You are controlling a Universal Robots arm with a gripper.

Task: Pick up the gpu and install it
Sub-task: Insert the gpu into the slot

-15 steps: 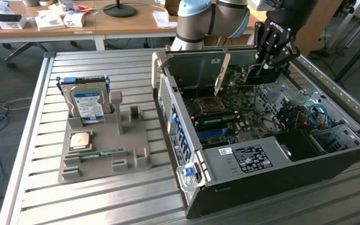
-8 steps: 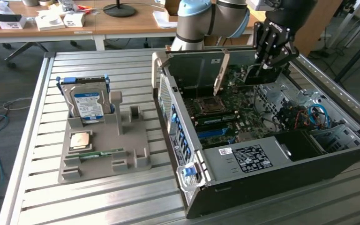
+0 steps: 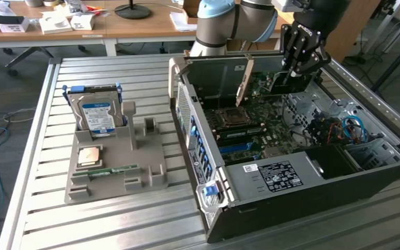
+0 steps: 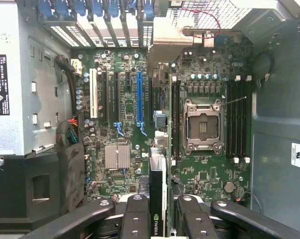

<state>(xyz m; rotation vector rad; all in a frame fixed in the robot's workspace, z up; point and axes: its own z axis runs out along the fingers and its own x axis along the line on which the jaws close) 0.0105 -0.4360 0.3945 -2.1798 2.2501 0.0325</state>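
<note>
The gpu (image 4: 158, 186) is a thin card seen edge-on, with a black edge bearing a green logo, held between my gripper's (image 4: 162, 221) black fingers (image 4: 135, 216). In the exterior view my gripper (image 3: 294, 73) hangs over the far end of the open computer case (image 3: 283, 208), shut on the gpu (image 3: 281, 84), which sits just above the green motherboard (image 3: 255, 130). Under the card in the wrist view lie the expansion slots, among them a long blue slot (image 4: 139, 97). I cannot tell whether the card touches a slot.
A grey holder tray (image 3: 148, 172) at the exterior view's left carries an upright hard drive (image 3: 97, 115), a processor chip (image 3: 89, 155) and a memory stick (image 3: 110, 171). The case walls, a drive cage (image 3: 339, 159) and cables surround the board. A processor socket (image 4: 203, 124) lies beside the slots.
</note>
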